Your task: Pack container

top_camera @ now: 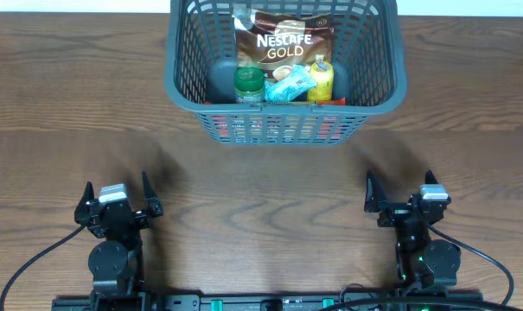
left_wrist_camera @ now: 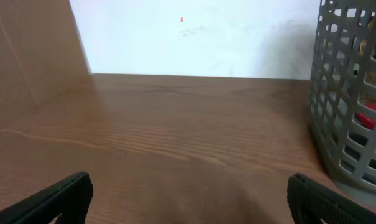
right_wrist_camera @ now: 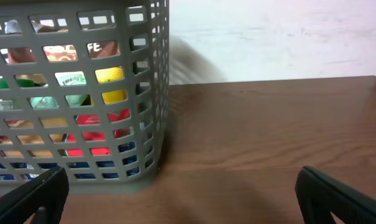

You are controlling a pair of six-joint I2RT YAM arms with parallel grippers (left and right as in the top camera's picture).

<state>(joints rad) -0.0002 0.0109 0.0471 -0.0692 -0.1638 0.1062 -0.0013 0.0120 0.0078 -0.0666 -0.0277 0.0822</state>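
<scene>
The container (top_camera: 181,91) is a dark grey lattice basket at the far middle of the wooden table. Inside it lie a brown Nescafe Gold pouch (top_camera: 283,41), a green-capped jar (top_camera: 249,85), a light blue packet (top_camera: 289,85) and a yellow bottle (top_camera: 320,79). My left gripper (top_camera: 117,194) rests open near the front left with nothing between its fingers (left_wrist_camera: 57,198). My right gripper (top_camera: 401,189) is open near the front right, also with nothing in it. The basket wall (left_wrist_camera: 352,106) fills the right edge of the left wrist view. In the right wrist view the container (right_wrist_camera: 151,93) fills the left half.
Bare wood lies between the grippers and the basket (top_camera: 261,190). A white wall (left_wrist_camera: 200,37) rises behind the table's far edge. Black cables (top_camera: 36,259) trail from the arm bases at the front edge.
</scene>
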